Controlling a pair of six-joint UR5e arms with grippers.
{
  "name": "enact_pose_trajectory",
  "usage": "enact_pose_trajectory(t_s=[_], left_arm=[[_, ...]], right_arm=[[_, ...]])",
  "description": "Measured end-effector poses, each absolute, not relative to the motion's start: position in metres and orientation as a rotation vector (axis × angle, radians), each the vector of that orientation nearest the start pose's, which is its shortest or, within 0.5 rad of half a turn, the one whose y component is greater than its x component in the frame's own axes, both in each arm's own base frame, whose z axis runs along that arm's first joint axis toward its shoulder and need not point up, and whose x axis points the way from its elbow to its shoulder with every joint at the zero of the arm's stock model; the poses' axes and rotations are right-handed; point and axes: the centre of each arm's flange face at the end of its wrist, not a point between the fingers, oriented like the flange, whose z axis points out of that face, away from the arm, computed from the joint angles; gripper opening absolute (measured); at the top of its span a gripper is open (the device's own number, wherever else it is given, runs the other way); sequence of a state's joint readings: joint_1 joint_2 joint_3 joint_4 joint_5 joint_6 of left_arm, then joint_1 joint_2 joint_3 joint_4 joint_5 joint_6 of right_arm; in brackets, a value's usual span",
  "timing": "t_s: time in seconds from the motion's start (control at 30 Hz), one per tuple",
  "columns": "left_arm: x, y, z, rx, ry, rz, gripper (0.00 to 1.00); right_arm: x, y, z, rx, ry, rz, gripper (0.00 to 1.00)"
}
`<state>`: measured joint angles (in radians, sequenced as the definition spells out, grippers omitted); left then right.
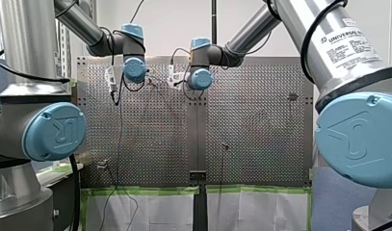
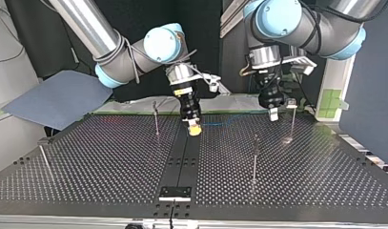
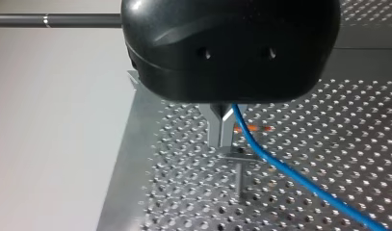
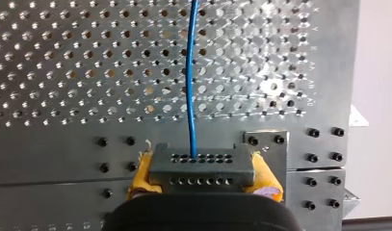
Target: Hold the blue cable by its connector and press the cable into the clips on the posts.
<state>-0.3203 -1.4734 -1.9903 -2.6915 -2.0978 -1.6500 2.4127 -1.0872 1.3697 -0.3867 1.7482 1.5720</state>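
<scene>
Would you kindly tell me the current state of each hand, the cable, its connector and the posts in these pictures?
my right hand: closed on the connector.
my left hand: closed on the blue cable.
connector: gripped between yellow pads, with the cable leaving its top.
blue cable: runs from the connector to my left hand.
posts: upright.

My silver, blue-jointed right arm (image 2: 86, 28) enters at the top view's upper left and bends toward the middle, wrist turned downward. Its yellow-padded right gripper (image 2: 194, 128) hangs just above the frame's centre, pads clamped on a grey perforated connector (image 4: 202, 166). My silver, blue-jointed left arm (image 2: 325, 28) comes in at the upper right. Its black left gripper (image 2: 273, 113) points down, metal fingers (image 3: 221, 130) pinched together on the thin blue cable (image 3: 280, 166).
</scene>
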Motion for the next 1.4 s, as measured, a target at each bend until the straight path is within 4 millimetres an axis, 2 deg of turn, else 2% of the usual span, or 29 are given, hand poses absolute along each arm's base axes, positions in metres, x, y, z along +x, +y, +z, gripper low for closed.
enact_pose_trajectory(t_s=[0.17,0.33,0.5,0.8,1.13,1.4], left_arm=[[0.385,-0.212,0.376,-0.258,1.441,0.054,0.00],[0.394,-0.214,0.361,-0.237,1.477,0.058,0.00],[0.405,-0.214,0.351,-0.227,1.495,0.062,0.00],[0.422,-0.210,0.363,-0.241,1.475,0.066,0.00],[0.432,-0.209,0.356,-0.218,1.487,0.047,0.00],[0.441,-0.204,0.361,-0.225,1.478,0.016,0.00]], right_arm=[[0.590,-0.368,0.348,1.562,-0.798,1.792,0.00],[0.594,-0.371,0.353,1.549,-0.816,1.825,0.00],[0.600,-0.376,0.346,1.556,-0.837,1.838,0.00],[0.601,-0.386,0.344,1.549,-0.859,1.855,0.00],[0.598,-0.401,0.346,1.537,-0.888,1.862,0.00],[0.604,-0.404,0.347,1.548,-0.876,1.873,0.00]])
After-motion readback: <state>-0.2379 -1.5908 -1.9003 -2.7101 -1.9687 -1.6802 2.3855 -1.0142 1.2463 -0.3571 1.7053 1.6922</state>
